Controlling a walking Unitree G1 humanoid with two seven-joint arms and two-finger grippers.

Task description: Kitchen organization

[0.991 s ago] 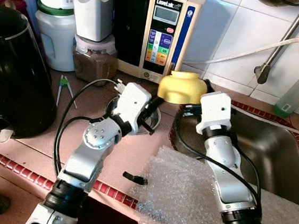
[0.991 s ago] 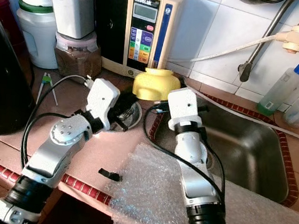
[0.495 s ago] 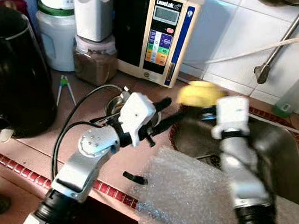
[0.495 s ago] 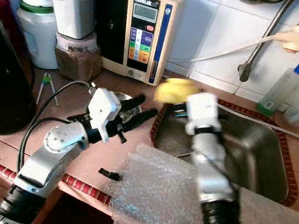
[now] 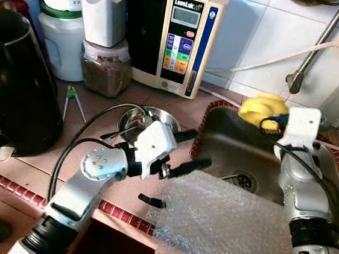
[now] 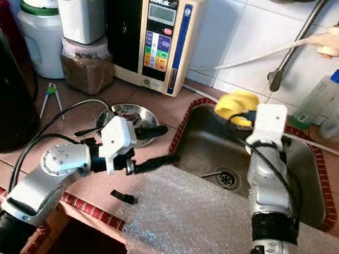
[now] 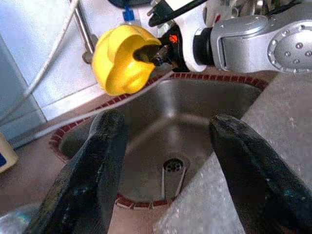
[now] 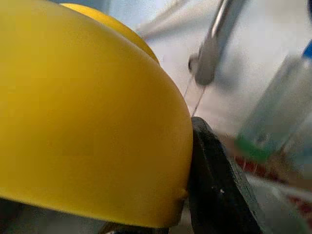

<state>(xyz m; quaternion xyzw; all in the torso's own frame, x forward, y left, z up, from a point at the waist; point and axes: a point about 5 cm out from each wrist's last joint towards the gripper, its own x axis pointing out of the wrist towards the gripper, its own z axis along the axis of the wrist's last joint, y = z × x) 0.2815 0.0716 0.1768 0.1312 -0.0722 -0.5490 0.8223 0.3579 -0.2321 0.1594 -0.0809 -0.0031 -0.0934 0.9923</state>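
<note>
A yellow bowl point(image 5: 261, 109) hangs upside down over the far side of the steel sink point(image 5: 231, 147), with my right gripper point(image 5: 274, 120) shut on its rim. The same yellow bowl point(image 7: 124, 58) appears in the left wrist view, held above the sink basin, and the yellow bowl point(image 8: 83, 117) takes up most of the right wrist view against one black finger point(image 8: 214, 190). My left gripper point(image 5: 188, 148) stands open and empty above the counter at the sink's near left corner. A small steel bowl point(image 5: 143, 119) sits on the counter behind the left wrist.
A sheet of bubble wrap point(image 5: 225, 230) covers the near right counter. At the back stand a water ionizer point(image 5: 182, 37), jars point(image 5: 106, 66) and a white jug point(image 5: 63, 43). A big black kettle point(image 5: 10, 80) fills the left. A small black clip point(image 5: 151, 201) lies near the counter's tiled edge.
My right arm has carried the yellow bowl rightward from above the counter's edge to over the sink. My left gripper has swung toward the sink's near corner, uncovering the steel bowl.
</note>
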